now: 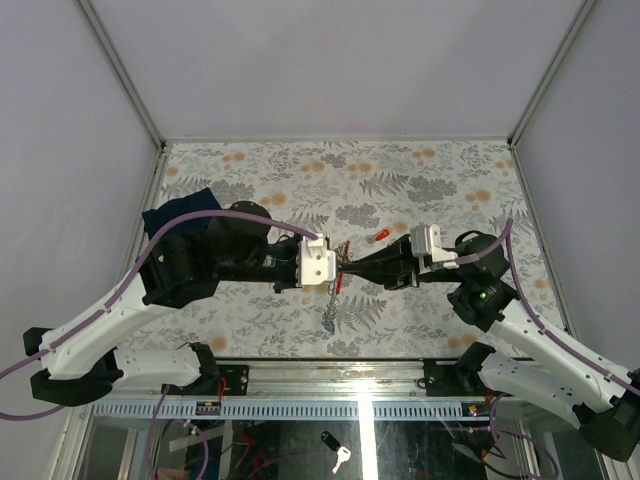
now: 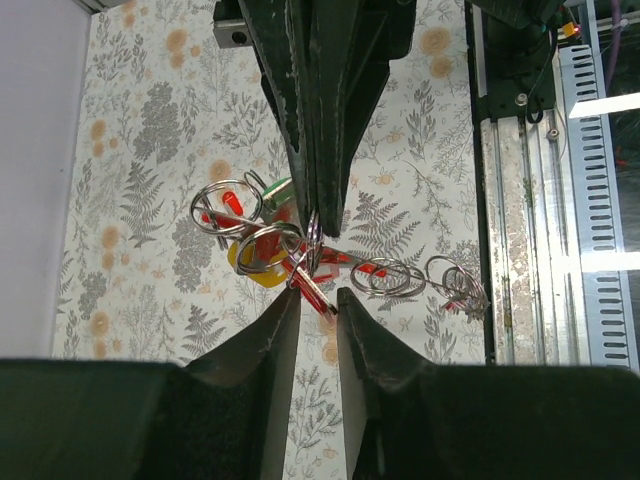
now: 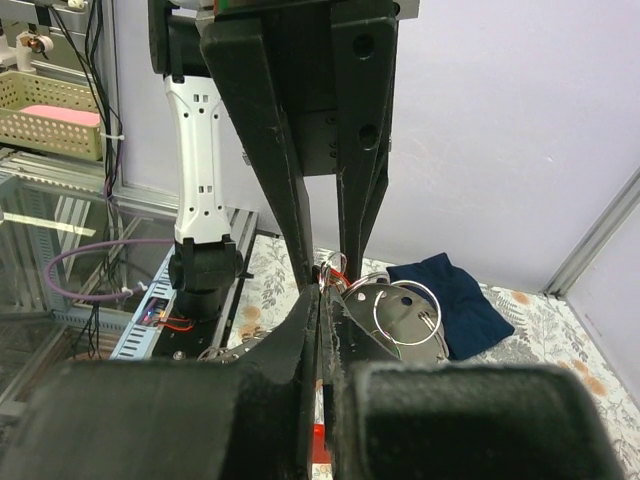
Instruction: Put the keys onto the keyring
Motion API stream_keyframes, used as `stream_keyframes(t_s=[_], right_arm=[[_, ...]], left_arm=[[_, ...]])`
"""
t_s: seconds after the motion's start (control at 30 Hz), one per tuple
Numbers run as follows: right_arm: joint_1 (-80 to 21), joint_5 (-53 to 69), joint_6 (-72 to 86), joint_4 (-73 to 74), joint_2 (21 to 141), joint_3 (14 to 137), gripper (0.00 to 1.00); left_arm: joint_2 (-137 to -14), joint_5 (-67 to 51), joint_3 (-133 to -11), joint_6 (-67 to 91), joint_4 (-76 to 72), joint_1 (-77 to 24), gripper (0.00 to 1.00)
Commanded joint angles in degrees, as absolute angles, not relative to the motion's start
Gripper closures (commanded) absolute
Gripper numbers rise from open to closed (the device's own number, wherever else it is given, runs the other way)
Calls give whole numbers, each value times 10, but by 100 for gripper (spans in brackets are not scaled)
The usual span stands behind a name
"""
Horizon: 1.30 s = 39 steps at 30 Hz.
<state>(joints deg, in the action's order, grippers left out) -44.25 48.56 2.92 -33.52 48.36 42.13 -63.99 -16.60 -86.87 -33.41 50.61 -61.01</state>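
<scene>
2 arms are facing each other nose to nose over the middle of the floral table (image 1: 430,180), the left gripper (image 2: 317,302) pointing in from the left side and the right gripper (image 3: 322,296) from the right. The keyring (image 2: 268,243) is sitting right where the 2 sets of fingertips are pointing, near the table's centre and a little toward the near edge. Left jaws are standing a narrow gap apart, with the red strap (image 2: 313,290) running down into that gap; cannot tell whether the pads are actually biting on it. Right jaws are pressing flat together with no gap showing, tips sitting in among the rings of the bunch; whether any wire is caught between them is not readable. The grey fob (image 3: 400,325) is showing just beside the left fingers in the right wrist view, with a ring lying across its face. The keys (image 2: 232,204) are clustering around the tips: a yellow tag (image 2: 248,270) and a green tag (image 2: 280,188) are lying on 1 side of the right fingers, and more wire rings (image 2: 385,277) are trailing off on the other side toward the near rail. 1 red-tagged key (image 1: 380,236) is lying alone on the table, apart from the bunch, just beyond the right gripper. A dark blue cloth (image 1: 185,212) is lying at the far left, partly under the left arm.
</scene>
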Motion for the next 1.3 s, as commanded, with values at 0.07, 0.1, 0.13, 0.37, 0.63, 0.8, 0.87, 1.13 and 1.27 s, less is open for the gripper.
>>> stream_keyframes(t_s=[0.07, 0.1, 0.13, 0.37, 0.63, 0.8, 0.87, 1.13, 1.27], right_arm=[[-447, 470, 37, -394, 466, 440, 100], [-447, 470, 37, -394, 465, 440, 100], [-447, 470, 37, -395, 464, 440, 100], [-447, 459, 39, -402, 458, 434, 100], [-447, 427, 68, -457, 452, 418, 100], [-447, 414, 85, -489, 452, 410, 100], [-447, 409, 86, -493, 452, 410, 100], [-447, 394, 83, -498, 449, 405, 100], [-447, 385, 90, -509, 448, 403, 100]], left_arm=[[-636, -152, -869, -329, 482, -608, 86], [-636, -151, -870, -329, 481, -608, 89], [-636, -150, -870, -329, 480, -608, 92], [-630, -142, -866, -329, 468, -608, 100], [-634, -139, -858, -329, 469, -608, 100], [-636, -135, -855, -329, 469, -608, 100], [-635, -133, -854, -329, 471, -608, 100], [-631, -116, -854, -328, 470, -608, 100], [-631, -110, -854, -328, 466, -608, 99]])
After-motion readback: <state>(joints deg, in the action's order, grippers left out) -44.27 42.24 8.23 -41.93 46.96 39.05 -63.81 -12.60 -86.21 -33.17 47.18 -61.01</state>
